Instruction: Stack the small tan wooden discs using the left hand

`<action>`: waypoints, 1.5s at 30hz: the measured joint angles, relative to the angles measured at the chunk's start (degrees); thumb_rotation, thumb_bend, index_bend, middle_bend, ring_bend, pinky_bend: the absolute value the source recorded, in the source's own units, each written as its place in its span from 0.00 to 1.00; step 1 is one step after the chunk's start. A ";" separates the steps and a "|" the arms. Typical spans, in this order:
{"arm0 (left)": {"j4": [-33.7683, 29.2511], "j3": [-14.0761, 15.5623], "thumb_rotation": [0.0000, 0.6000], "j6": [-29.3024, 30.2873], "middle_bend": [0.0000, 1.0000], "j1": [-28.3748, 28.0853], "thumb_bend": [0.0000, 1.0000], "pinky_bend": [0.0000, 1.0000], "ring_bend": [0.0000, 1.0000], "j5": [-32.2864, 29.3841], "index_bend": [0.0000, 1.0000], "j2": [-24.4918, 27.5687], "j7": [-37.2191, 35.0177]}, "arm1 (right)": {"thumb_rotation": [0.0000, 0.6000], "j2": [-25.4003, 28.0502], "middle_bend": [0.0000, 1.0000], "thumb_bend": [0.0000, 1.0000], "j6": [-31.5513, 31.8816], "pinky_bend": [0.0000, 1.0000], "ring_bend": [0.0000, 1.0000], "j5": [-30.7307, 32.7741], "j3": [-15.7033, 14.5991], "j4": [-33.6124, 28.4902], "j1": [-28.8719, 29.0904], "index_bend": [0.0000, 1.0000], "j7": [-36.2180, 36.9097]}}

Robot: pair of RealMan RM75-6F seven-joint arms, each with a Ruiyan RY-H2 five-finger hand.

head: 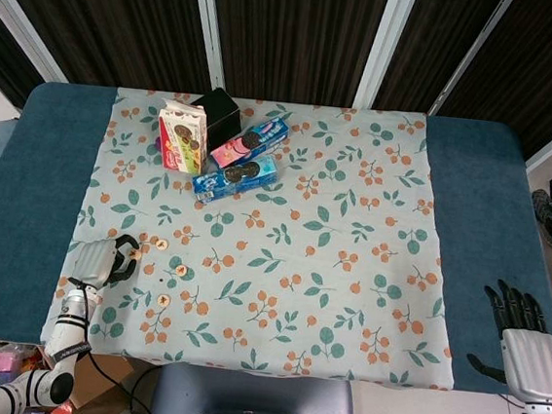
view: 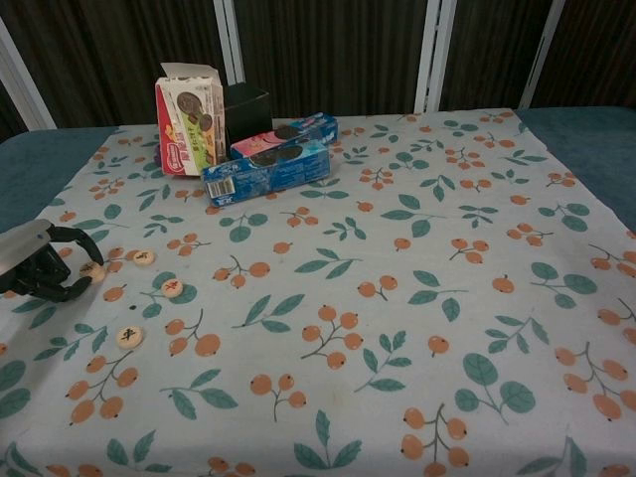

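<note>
Several small tan wooden discs lie on the floral cloth near its front left corner. My left hand (view: 40,266) (head: 99,263) rests on the cloth with its fingers curled, and one disc (view: 91,270) (head: 144,246) sits pinched between its fingertips. Loose discs lie to the right of it: one (view: 144,257) (head: 162,245) just beyond, one (view: 172,288) (head: 181,270) further right, and one (view: 129,337) (head: 162,300) nearer the front edge. No disc is on top of another. My right hand (head: 527,339) hangs past the table's front right corner, fingers straight and apart, holding nothing.
At the back left stand an upright biscuit carton (view: 189,124), a black box (view: 246,104) behind it, and two cookie packs, pink (view: 283,134) and blue (view: 266,171), lying flat. The blue table (head: 53,186) shows bare on both sides of the cloth.
</note>
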 measured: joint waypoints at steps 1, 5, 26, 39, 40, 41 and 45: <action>0.00 0.02 1.00 -0.06 1.00 -0.01 0.44 1.00 1.00 0.00 0.38 0.02 0.00 | 1.00 -0.02 0.00 0.19 -0.02 0.00 0.00 0.01 0.00 0.00 0.01 0.00 -0.02; -0.13 0.10 1.00 -0.04 1.00 -0.02 0.44 1.00 1.00 0.13 0.35 0.15 -0.16 | 1.00 -0.02 0.00 0.19 -0.02 0.00 0.00 0.00 0.00 0.00 0.02 0.00 -0.03; -11.42 2.16 1.00 6.99 1.00 1.46 0.44 1.00 1.00 6.05 0.34 1.92 0.80 | 1.00 0.18 0.00 0.19 0.31 0.00 0.00 -1.17 -0.48 -0.04 -0.12 0.00 0.49; -8.48 2.19 1.00 3.97 1.00 -0.59 0.44 1.00 1.00 3.05 0.36 -3.59 5.95 | 1.00 0.44 0.00 0.19 0.42 0.00 0.00 -1.32 -0.48 0.00 -0.17 0.00 1.15; -8.39 2.22 1.00 3.94 1.00 -0.63 0.44 1.00 1.00 3.05 0.36 -3.71 6.05 | 1.00 0.44 0.00 0.19 0.42 0.00 0.00 -1.33 -0.49 -0.01 -0.17 0.00 1.15; -8.29 2.25 1.00 3.91 1.00 -0.67 0.44 1.00 1.00 3.04 0.36 -3.85 6.13 | 1.00 0.44 0.00 0.19 0.43 0.00 0.00 -1.35 -0.49 -0.01 -0.17 0.00 1.14; -7.73 2.34 1.00 3.51 1.00 -0.87 0.44 1.00 1.00 2.85 0.37 -4.34 6.49 | 1.00 0.48 0.00 0.19 0.52 0.00 0.00 -1.36 -0.48 -0.02 -0.22 0.00 1.28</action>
